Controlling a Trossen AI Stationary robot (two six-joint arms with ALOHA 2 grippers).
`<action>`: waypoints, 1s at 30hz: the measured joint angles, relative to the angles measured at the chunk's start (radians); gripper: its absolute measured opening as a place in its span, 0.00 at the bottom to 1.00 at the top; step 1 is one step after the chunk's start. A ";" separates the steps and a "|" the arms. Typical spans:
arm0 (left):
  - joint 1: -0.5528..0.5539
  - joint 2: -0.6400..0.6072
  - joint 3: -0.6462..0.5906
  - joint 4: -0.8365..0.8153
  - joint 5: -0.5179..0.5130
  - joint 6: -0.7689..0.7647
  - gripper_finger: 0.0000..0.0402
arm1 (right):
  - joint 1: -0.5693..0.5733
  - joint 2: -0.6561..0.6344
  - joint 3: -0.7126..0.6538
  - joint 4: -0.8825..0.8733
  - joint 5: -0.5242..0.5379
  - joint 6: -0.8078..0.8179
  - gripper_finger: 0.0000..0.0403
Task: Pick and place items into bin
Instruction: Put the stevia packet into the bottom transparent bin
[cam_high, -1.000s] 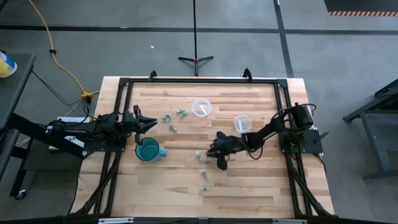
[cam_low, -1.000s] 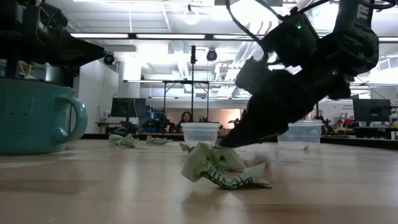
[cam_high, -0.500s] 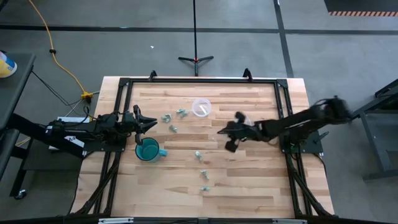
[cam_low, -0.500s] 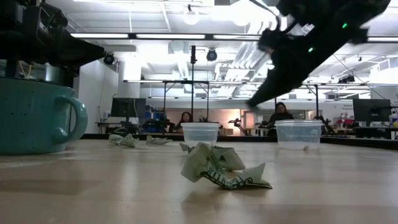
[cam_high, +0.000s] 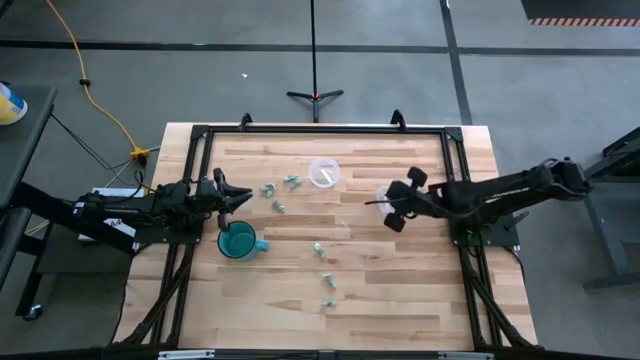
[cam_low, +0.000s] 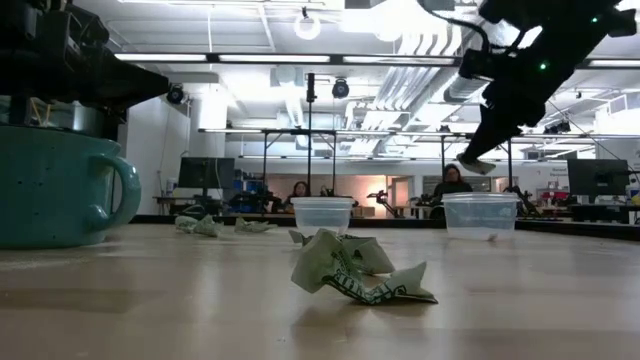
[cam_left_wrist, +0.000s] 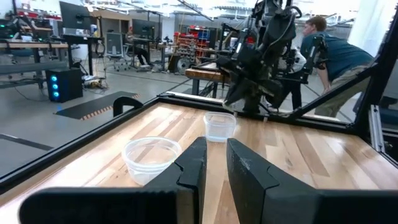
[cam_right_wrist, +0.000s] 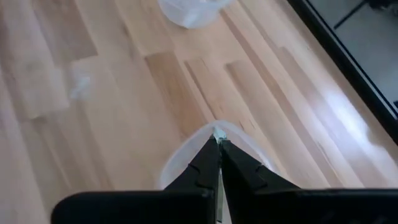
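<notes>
Several tiny crumpled pale green-grey pieces lie on the wooden table (cam_high: 300, 330): one group (cam_high: 280, 188) lies left of the far clear cup (cam_high: 323, 172), others (cam_high: 319, 248) (cam_high: 327, 302) lie mid-table, and one is close up (cam_low: 350, 270) in the low view. My right gripper (cam_high: 384, 203) (cam_low: 476, 166) (cam_right_wrist: 217, 138) hangs above the right clear cup (cam_low: 480, 215) (cam_right_wrist: 180, 163), shut on one piece. My left gripper (cam_high: 238, 198) (cam_left_wrist: 216, 149) waits at the left edge above the teal mug (cam_high: 238, 242), its fingers a narrow gap apart. My right gripper pinches a small pale green piece (cam_right_wrist: 217, 134) between its two fingertips. Only a sliver shows past the tips. The fingers slant down from the table's right side. The piece is lifted clear, over the mouth of the right clear cup.
The black frame (cam_high: 320, 130) runs round the table's edges. The teal mug stands near the left arm, large in the low view (cam_low: 55, 185). Bare wood lies along the near half of the table. People show in the room beyond (cam_left_wrist: 333, 53).
My right gripper has risen from the table beside the mid-table pieces and swung toward the right and far side, closing as it went. It now hangs over the right clear cup with a piece at its tips. The left arm has kept still.
</notes>
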 joint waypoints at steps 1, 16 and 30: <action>0.000 0.000 0.000 0.000 -0.003 0.000 0.25 | -0.009 0.002 0.000 -0.003 -0.007 0.000 0.02; 0.000 0.000 0.000 -0.001 -0.004 0.000 0.25 | -0.044 0.003 0.000 0.005 -0.055 -0.002 0.27; 0.000 0.000 0.000 0.001 -0.012 0.000 0.25 | 0.090 0.353 -0.052 0.986 -0.413 -0.303 0.46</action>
